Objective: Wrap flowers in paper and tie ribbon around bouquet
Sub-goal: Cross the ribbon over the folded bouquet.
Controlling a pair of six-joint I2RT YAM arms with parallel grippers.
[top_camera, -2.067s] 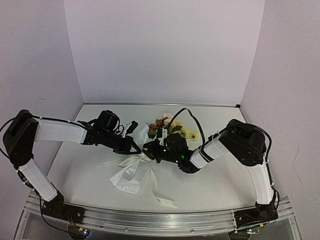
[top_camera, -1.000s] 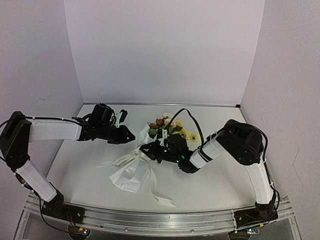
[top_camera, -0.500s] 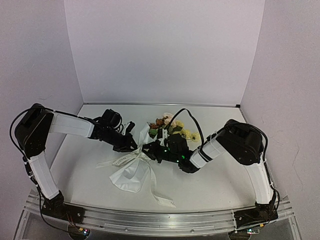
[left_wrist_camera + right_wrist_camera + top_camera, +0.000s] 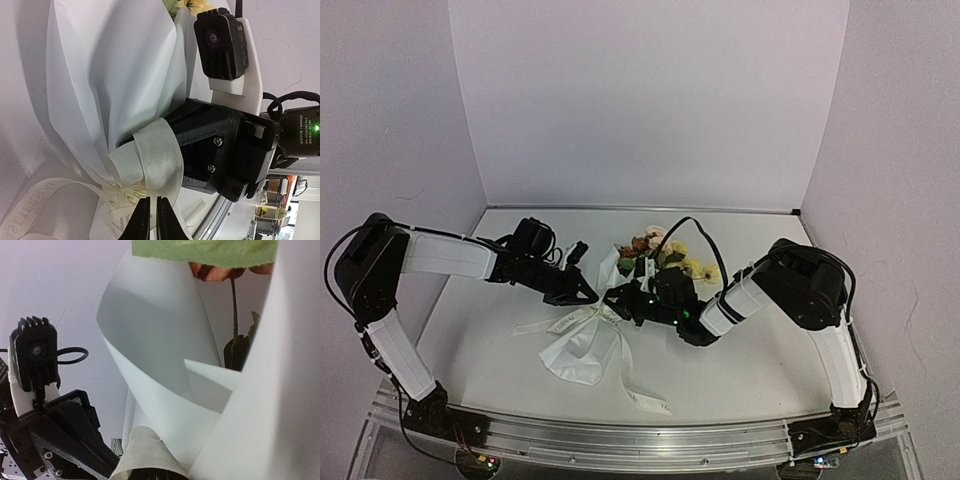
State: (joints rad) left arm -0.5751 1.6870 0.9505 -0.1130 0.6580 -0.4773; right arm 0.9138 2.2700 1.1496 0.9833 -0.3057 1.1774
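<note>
The left gripper (image 4: 150, 204) has its 2 fingers drawn almost together, with only a sliver between them. Its tips sit right at the knotted part of the ribbon (image 4: 150, 162); whether a fold is actually pinched between them I cannot tell. Just beside it, tip to tip, the right gripper (image 4: 613, 298) is closed. A broad loop of ribbon lies over its fingers and hides them, so what it clamps is not visible.

Both tools meet at the narrow waist of the bouquet (image 4: 608, 268), which lies on its side on the table (image 4: 750, 360). The paper (image 4: 115, 75) is gathered there into soft folds and flares out on either side. The flowers (image 4: 665, 250) show at the far end, and 2 ribbon tails trail off, 1 toward the left arm and 1 toward the near edge.

The tie looks loose, so the likely step is drawing it tight, and several things could spoil that:
- Thin, slick ribbon may slide out of narrow tips if the pull is sharp.
- The loop could slip off the right fingers and undo the wrap.
- The bouquet is light, so a sideways tug may drag it or let the cone open.
- The 2 grippers are close enough to knock together
</note>
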